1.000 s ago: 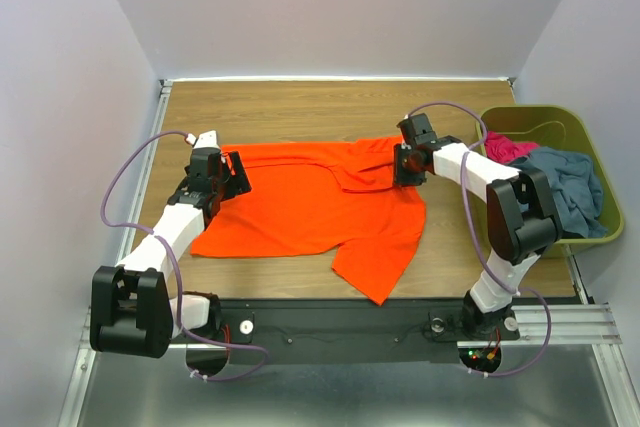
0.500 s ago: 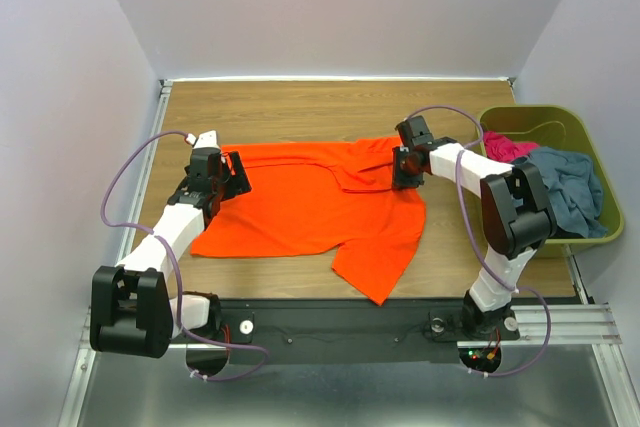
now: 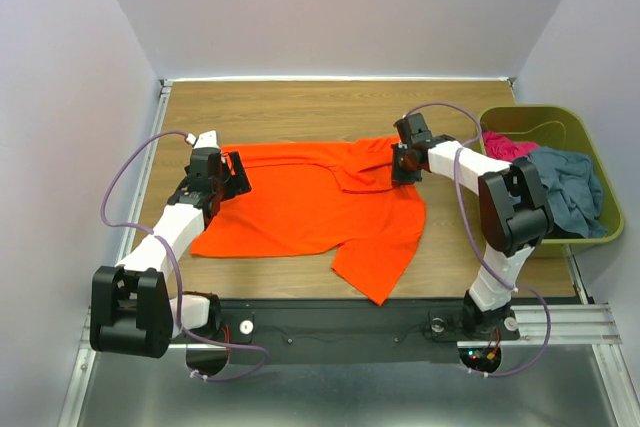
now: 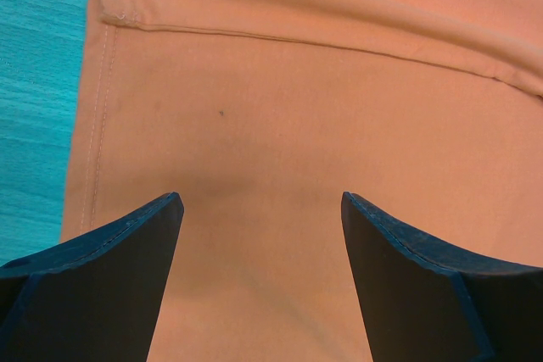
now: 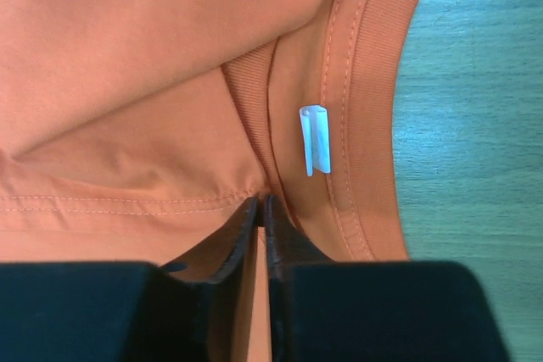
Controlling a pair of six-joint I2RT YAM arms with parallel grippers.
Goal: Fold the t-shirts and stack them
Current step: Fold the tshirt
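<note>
Bright orange cloth t-shirt (image 3: 320, 209) spread mid-frame. Left gripper (image 4: 261, 209) jaws apart above hem. Right gripper (image 5: 261, 209) pinched together, apparently clamping fabric beside white neck label (image 5: 315, 139).

T-shirt (image 3: 310, 209) spread on surface (image 3: 300, 112), mid-width, nearer front edge. Left end effector (image 3: 234, 175) over shirt's left end; right end effector (image 3: 402, 163) at shirt's right end, by collar — neck label (image 5: 315, 151) just beside fingertips. Tub (image 3: 545, 119) at surface's right edge — two more t-shirts (image 3: 560, 187) heaped inside.
</note>
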